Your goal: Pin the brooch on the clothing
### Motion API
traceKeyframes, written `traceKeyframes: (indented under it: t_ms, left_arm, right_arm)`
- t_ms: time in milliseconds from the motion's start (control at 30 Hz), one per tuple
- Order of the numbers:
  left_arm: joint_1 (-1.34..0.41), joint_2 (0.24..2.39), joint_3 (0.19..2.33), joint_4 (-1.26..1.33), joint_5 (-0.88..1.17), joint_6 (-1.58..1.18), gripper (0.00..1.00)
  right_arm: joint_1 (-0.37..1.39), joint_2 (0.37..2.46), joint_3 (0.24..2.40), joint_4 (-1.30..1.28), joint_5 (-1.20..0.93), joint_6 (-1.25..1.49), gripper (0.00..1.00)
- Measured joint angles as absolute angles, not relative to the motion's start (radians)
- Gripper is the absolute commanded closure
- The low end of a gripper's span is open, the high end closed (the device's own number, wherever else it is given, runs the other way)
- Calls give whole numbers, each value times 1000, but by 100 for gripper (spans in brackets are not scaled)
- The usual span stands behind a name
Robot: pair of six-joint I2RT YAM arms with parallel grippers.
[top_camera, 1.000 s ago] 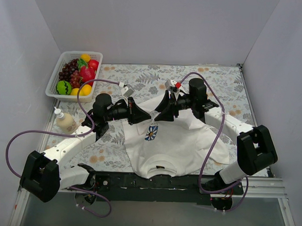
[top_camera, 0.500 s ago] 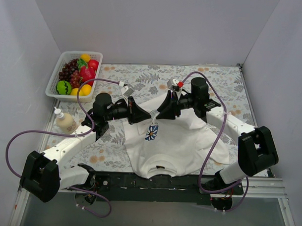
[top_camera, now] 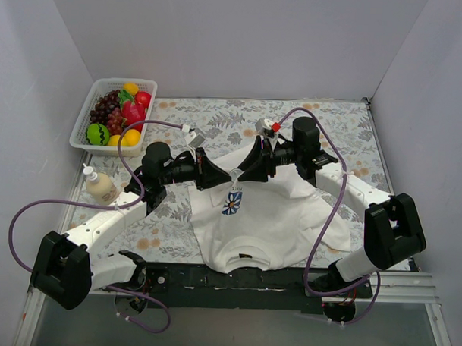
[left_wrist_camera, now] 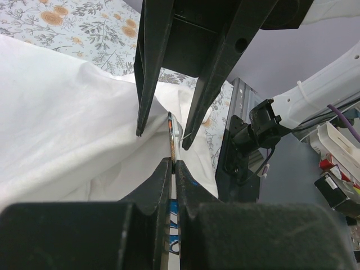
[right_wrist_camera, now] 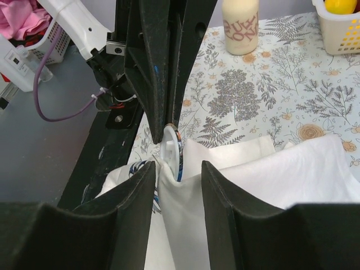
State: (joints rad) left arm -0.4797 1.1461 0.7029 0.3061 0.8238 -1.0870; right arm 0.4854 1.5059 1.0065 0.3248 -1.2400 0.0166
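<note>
The left gripper [left_wrist_camera: 173, 164] is pressed together on the brooch [right_wrist_camera: 172, 151], held edge-on over a raised fold of the T-shirt [top_camera: 275, 220]. The right gripper [right_wrist_camera: 178, 166] is spread either side of it. The brooch's coloured face is hidden, and its pin is hard to make out.

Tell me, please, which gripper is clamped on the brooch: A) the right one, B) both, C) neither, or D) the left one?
D: the left gripper is shut on the brooch, while the right gripper stands open, a finger on either side of it.
</note>
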Motion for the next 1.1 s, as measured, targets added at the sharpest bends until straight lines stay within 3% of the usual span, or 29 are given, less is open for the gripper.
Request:
traceKeyframes:
  t_ms: [600,867,967,1100]
  left_arm:
    - [-475,1161,741,288,837,-1081,100]
    - [-470,1188,761,268,847,-1069,100]
    - [-465,1204,776,252,853,-1057,100]
    - [-460,1219,794,237,868,-1047,100]
  right_arm:
    - [500,1532,1068,278,-1254,-13,62]
    - [506,1559,1089,222,-1270,-36,82]
    - [506,1566,1102,190,-1274,-45,99]
    - [505,1566,1114,152,-1268,-57,99]
